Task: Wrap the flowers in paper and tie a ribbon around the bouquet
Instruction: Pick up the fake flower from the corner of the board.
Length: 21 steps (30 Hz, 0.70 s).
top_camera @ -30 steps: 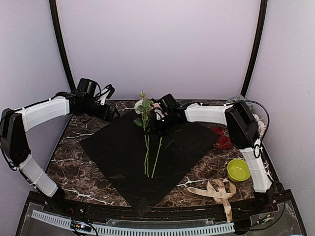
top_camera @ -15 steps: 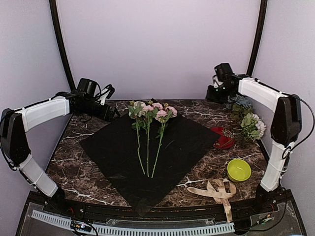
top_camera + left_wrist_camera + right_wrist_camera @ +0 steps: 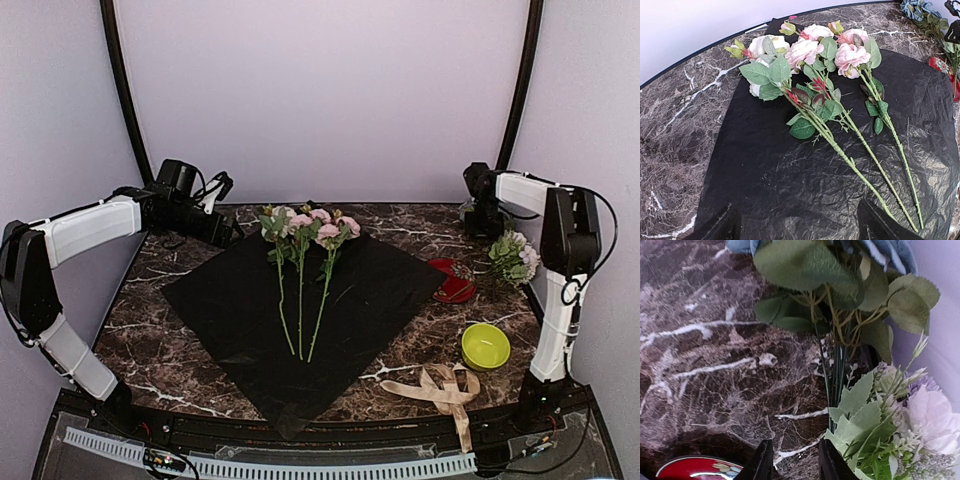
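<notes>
Flowers point(image 3: 303, 245): 3 stems w/ pink + white blooms, lying flat on the paper point(image 3: 230, 300). Heads at top-center of frame, thin green stems running down toward the middle. Paper's a big black sheet, diamond-wise, center frame, a bit crinkly. Ribbon point(image 3: 445, 388): beige, loose tangle lower right, off the paper.

The paper point(image 3: 230, 300) lies on the bench point(image 3: 140, 330), just right of the left end effector point(image 3: 228, 232) and nearer the bases. The flowers point(image 3: 303, 270) lie on it, heads level with that end effector and stems running toward the near edge. A loose bunch point(image 3: 513, 256) lies just beside the right end effector point(image 3: 483, 218), on its near side. A dish point(image 3: 452, 282) sits to that end effector's left. A bowl point(image 3: 485, 345) sits nearer the bases, and the ribbon point(image 3: 440, 388) nearest the edge.
</notes>
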Available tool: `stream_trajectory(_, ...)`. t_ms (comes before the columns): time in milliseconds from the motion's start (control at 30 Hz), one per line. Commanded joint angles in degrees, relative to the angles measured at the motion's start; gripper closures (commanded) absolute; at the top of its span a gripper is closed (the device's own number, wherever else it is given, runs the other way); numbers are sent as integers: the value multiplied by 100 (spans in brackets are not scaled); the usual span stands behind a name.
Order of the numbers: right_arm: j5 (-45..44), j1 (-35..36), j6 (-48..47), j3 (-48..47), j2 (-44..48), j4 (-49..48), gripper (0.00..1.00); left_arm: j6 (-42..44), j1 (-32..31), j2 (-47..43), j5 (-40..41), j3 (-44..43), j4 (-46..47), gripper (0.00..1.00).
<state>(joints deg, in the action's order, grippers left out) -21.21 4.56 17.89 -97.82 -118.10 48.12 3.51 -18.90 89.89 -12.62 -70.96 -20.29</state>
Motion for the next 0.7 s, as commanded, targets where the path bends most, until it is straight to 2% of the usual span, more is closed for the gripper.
stream_trajectory(0,3,106,121,67,383,50,68,106,20,-154,9,64,-133,18)
stream_trajectory(100,479,267,420,956,1109,-519,63,96,18,-123,-16,50,-141,18)
stream_trajectory(200,953,304,1039,2170,2078,-1471,63,92,26,-116,-24,47,-150,18)
stream_trajectory(333,809,269,1877,3669,2992,-2593,52,91,24,-146,-17,57,-137,18)
stream_trajectory(367,825,237,2075,3915,3077,-2771,47,90,23,-157,-22,58,-133,18)
stream_trajectory(433,925,184,2390,4265,3146,-3068,45,95,18,-164,-20,57,-133,18)
stream_trajectory(667,1477,-44,2913,4636,2603,-3656,47,114,22,-217,-13,69,-141,18)
